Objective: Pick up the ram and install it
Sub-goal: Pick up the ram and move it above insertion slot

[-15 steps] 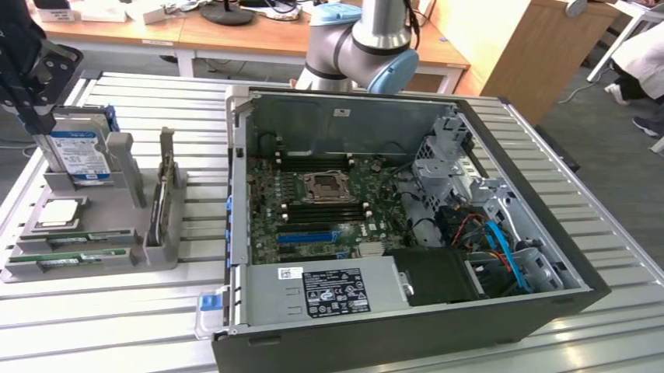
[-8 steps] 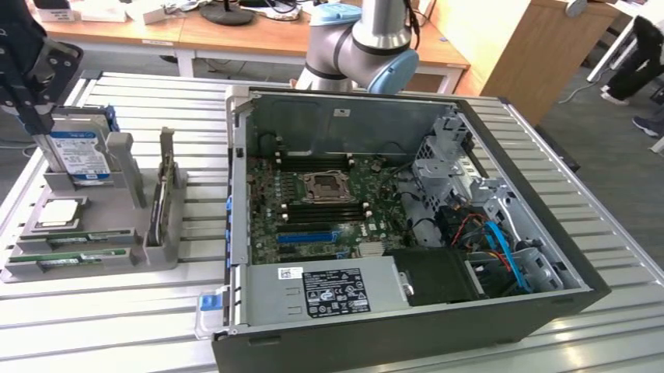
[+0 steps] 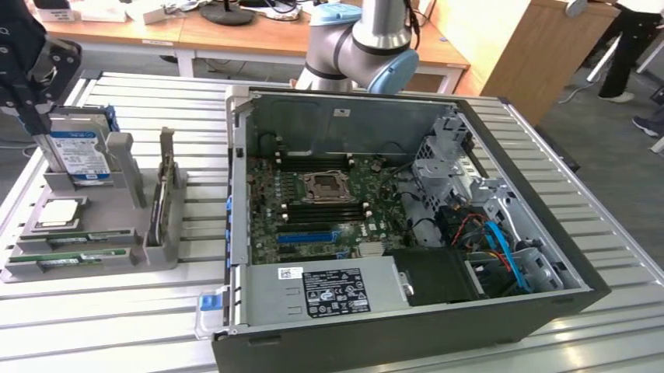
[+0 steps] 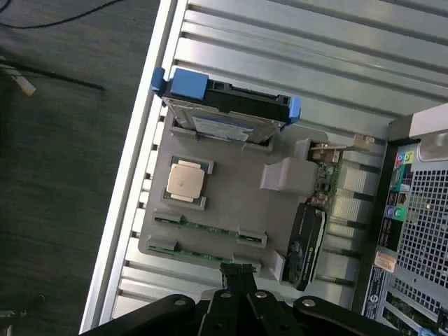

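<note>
Gray holder (image 4: 238, 206) — ram (image 4: 210, 227), processor (image 4: 185, 180), hard drive (image 4: 224, 112) slotted.

table (image 3: 104, 326): ribbed bare metal | tray (image 3: 161, 252): matt grey plastic | desk (image 3: 124, 33): wood

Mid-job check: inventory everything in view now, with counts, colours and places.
Slatted metal table: one, silver, under everything.
Open black computer case: one, black, table centre, green motherboard inside.
Grey holder tray: one, grey, on the table at the exterior view's left.
Long green ram sticks: two, green, lying in the tray's slots nearest the exterior camera.
Square silver processor chip: one, silver, between ram sticks and hard drive.
Boxy silver hard drive with blue label: one, silver and blue, upright at the tray's far end.
Black expansion card: one, black, on edge at the tray's case side.
Robot arm: one, silver and light blue, behind the case.
Hand: one, black, shut, empty, above the tray.
</note>
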`<state>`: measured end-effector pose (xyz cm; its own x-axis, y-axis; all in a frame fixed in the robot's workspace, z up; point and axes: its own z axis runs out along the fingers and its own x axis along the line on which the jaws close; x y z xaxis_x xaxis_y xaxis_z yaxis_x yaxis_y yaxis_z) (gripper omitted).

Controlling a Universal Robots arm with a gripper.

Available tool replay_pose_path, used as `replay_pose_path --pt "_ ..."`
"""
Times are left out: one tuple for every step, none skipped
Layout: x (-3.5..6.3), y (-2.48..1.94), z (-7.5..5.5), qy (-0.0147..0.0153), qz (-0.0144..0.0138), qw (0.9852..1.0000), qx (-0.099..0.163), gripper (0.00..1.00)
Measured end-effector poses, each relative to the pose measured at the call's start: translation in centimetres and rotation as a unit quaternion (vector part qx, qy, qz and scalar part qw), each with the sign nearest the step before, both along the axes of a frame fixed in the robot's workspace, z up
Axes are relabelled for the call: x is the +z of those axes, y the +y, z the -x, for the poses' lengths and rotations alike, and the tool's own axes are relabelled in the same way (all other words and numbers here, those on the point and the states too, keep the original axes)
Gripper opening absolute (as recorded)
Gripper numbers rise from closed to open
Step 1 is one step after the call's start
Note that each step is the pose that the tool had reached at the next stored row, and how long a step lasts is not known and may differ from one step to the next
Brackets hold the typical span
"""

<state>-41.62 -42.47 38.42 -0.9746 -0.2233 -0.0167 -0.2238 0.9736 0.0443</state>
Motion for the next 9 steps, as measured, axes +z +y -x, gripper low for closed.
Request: replay_pose_path --pt "0.0 0.0 0.0 0.0001 0.0001 1.0 0.01 0.1" --pt "0.0 0.0 0.0 0.0002 0.0001 0.9998 0.019 0.1" --pt "-0.01 0.0 0.0 0.0003 0.0001 0.9996 0.028 0.1" --pt "-0.01 0.0 0.0 0.0004 0.0001 0.9993 0.036 0.1" --pt "-0.01 0.0 0.0 0.0006 0.0002 0.999 0.045 0.1" --pt "-0.02 0.0 0.0 0.0007 0.0002 0.9985 0.054 0.1" --pt "-0.02 0.0 0.0 0.0008 0.0003 0.998 0.063 0.1" --pt "-0.02 0.0 0.0 0.0009 0.0003 0.9974 0.072 0.1" --pt "-0.03 0.0 0.0 0.001 0.0004 0.9967 0.081 0.1"
